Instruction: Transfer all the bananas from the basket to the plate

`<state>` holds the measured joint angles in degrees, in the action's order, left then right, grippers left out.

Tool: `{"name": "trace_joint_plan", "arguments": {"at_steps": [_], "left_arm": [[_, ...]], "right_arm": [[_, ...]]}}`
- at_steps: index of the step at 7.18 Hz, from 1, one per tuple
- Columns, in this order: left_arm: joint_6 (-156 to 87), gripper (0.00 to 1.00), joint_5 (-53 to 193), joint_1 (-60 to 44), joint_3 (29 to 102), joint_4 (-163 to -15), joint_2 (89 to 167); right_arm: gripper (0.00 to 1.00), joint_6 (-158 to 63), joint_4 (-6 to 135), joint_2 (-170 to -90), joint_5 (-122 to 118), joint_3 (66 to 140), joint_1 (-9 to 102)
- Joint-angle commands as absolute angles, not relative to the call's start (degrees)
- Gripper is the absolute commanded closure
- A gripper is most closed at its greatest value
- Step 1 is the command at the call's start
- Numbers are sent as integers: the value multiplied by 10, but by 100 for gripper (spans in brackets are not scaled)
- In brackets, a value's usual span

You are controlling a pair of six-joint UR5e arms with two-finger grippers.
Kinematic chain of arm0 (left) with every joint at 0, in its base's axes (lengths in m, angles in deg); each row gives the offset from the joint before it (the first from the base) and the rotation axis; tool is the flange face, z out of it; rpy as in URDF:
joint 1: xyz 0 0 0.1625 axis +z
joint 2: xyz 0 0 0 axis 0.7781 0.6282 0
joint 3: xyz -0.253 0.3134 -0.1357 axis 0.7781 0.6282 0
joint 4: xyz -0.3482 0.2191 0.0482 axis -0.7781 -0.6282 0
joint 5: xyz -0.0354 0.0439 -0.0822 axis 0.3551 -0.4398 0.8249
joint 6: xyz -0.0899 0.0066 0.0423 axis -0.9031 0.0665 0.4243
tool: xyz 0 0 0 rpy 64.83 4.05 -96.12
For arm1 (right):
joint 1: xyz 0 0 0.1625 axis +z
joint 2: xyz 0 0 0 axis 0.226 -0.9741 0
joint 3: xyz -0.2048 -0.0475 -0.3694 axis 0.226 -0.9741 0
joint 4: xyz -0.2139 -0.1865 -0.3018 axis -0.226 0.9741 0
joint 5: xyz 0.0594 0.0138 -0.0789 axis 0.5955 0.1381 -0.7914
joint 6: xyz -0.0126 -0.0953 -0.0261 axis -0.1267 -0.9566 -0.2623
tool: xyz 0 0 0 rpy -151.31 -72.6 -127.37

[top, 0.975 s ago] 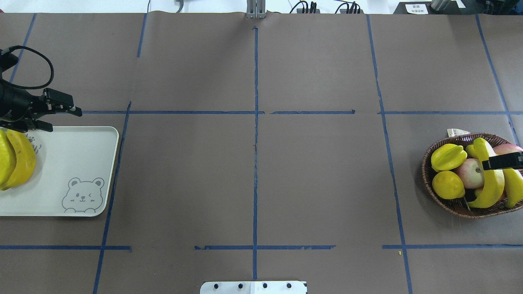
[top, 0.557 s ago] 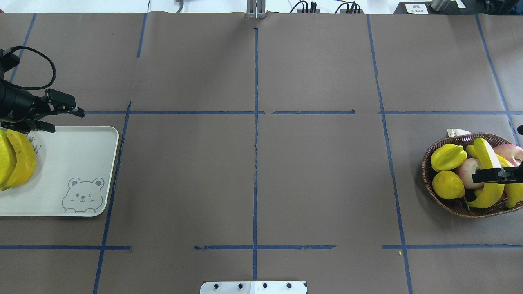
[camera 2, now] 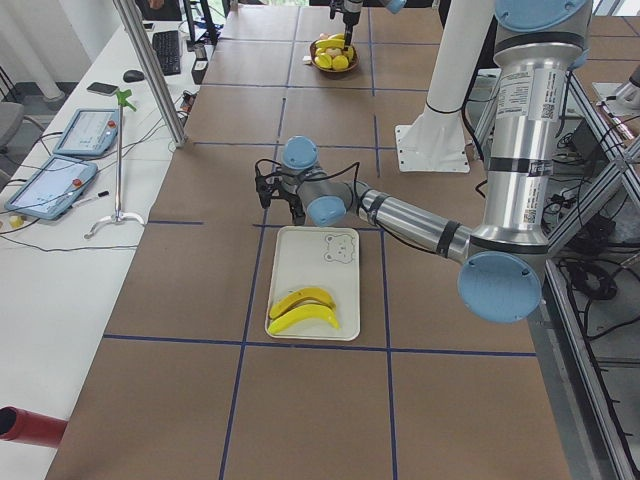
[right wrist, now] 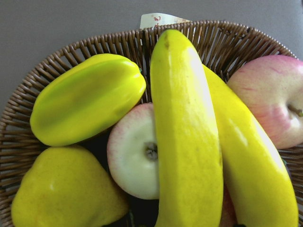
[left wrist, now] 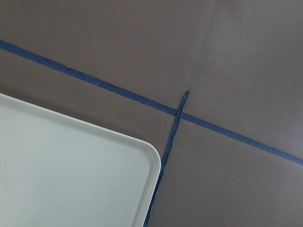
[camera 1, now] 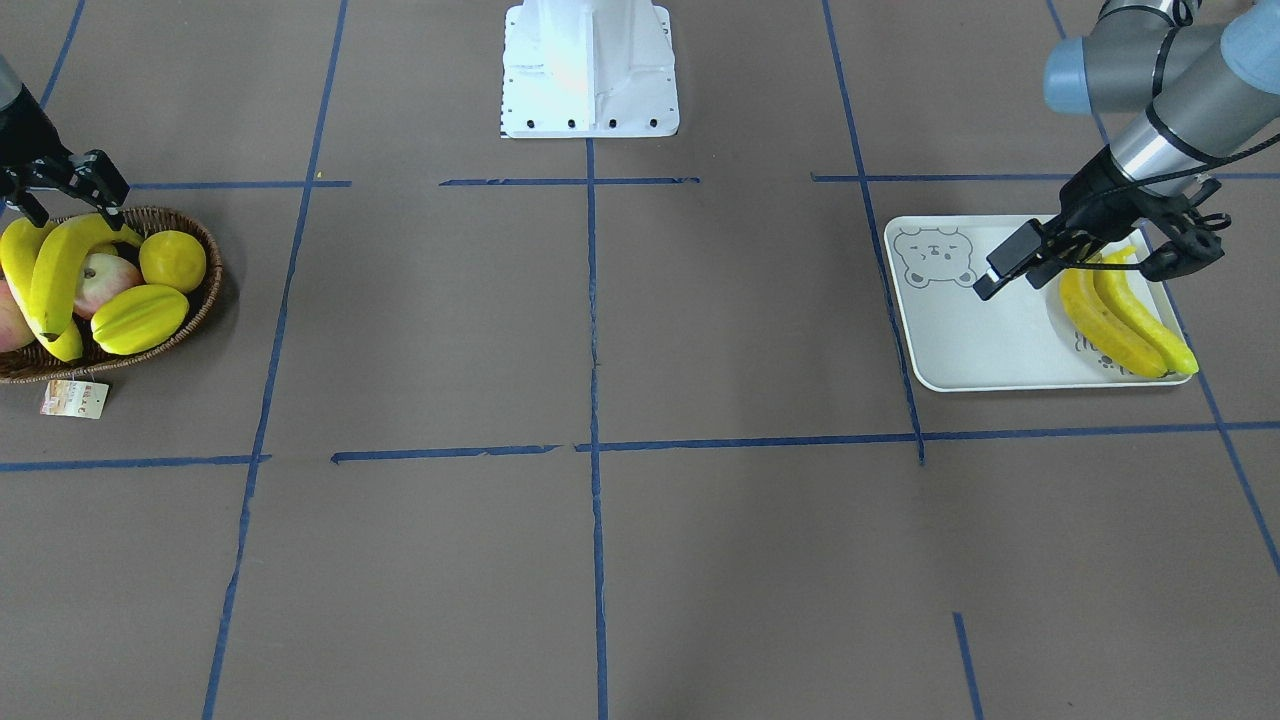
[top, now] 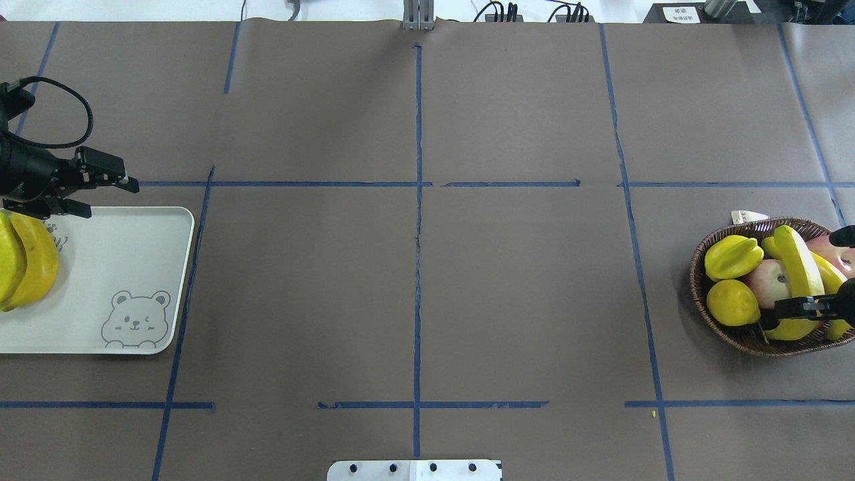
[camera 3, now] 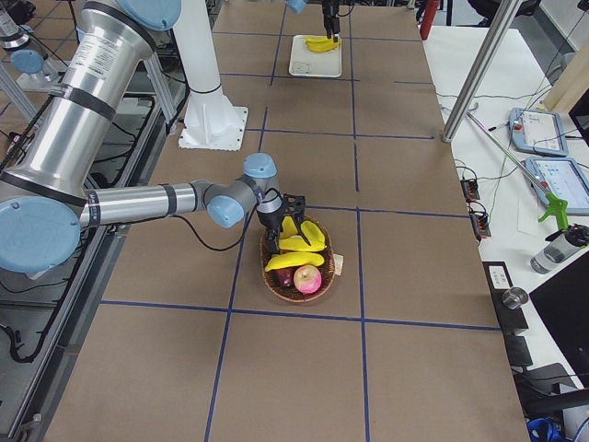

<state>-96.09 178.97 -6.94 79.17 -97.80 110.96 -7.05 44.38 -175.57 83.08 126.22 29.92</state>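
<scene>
overhead and front-facing cameras look down from opposite sides, sharing basket (top: pixel 731 336) and plate (top: pixel 107 267).

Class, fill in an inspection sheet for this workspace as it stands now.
Surface: brown table, blue tape grid.
Job's things: two bananas on the plate; two bananas in the basket.
Clutter: starfruit, lemon and apples share the basket.
Hands: left hand open, by the plate; right hand open over the basket bananas.
Cables: black cable loops at the left wrist.
Surroundings: tablets on a side desk.
</scene>
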Motion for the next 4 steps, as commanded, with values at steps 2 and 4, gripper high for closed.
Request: {"name": "trace_joint_plan", "arguments": {"at_steps": [2, 4], "left_arm": [[-961, 0, 1788, -68, 795, -978, 1106], [-961, 0, 1788, -68, 795, -978, 1106]], "right_arm": [[27, -70, 445, -1751, 829, 1249, 289], [40, -70, 446, -1748, 829, 1247, 289]]}}
